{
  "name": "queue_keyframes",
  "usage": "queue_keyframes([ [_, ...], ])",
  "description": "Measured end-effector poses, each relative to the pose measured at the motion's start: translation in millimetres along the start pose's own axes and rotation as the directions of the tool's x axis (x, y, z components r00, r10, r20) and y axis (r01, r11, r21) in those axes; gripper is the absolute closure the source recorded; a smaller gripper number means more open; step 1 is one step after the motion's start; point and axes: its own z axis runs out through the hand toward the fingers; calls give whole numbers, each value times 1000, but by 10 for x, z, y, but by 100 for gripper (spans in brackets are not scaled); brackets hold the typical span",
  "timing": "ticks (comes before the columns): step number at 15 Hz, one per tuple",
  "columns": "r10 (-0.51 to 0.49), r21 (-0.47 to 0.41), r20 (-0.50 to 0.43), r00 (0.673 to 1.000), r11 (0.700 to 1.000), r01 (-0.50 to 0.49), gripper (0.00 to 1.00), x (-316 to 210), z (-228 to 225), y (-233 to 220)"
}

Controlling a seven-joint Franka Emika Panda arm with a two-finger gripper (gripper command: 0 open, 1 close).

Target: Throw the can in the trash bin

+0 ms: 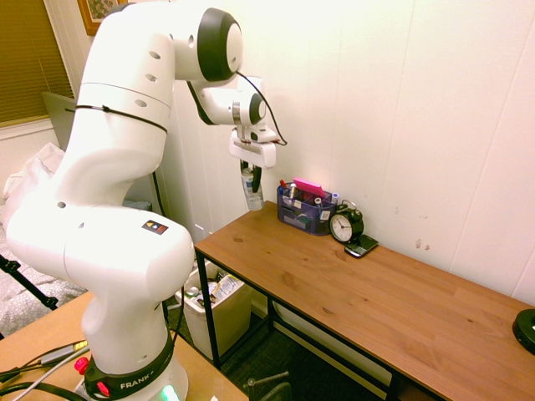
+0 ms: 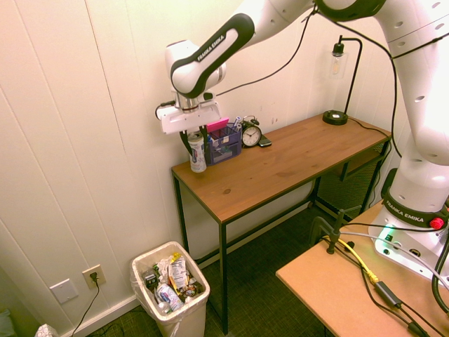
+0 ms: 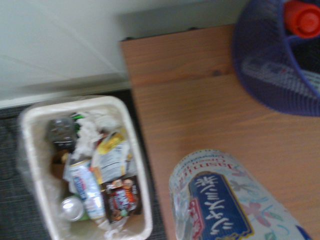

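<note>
Jaws of your gripper (image 2: 196, 137) clamp the can (image 2: 197, 153) near its top, so it hangs upright, clear of the worktop (image 2: 280, 165). The trash bin (image 2: 170, 309) sits far below, offset sideways.

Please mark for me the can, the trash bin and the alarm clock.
can (image 2: 197, 155), second exterior view, on its side wall.
trash bin (image 2: 191, 316), second exterior view, on its front wall.
alarm clock (image 1: 341, 225), first exterior view, on its dial.
</note>
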Motion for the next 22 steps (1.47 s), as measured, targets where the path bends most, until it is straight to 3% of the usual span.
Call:
queue_keyframes([
  [3,-97,46,0,995,994,97,100,-733,-712,91],
  [5,-149,26,-1,989,988,149,100,-1202,-739,63],
  [8,-178,-46,6,984,983,178,100,-1597,-233,-179],
  [13,-151,-172,28,988,973,154,100,-1547,1078,-615],
  [14,-149,-193,35,988,969,153,0,-1551,1332,-691],
  [22,-146,-196,79,986,968,159,0,-1414,1413,-767],
])
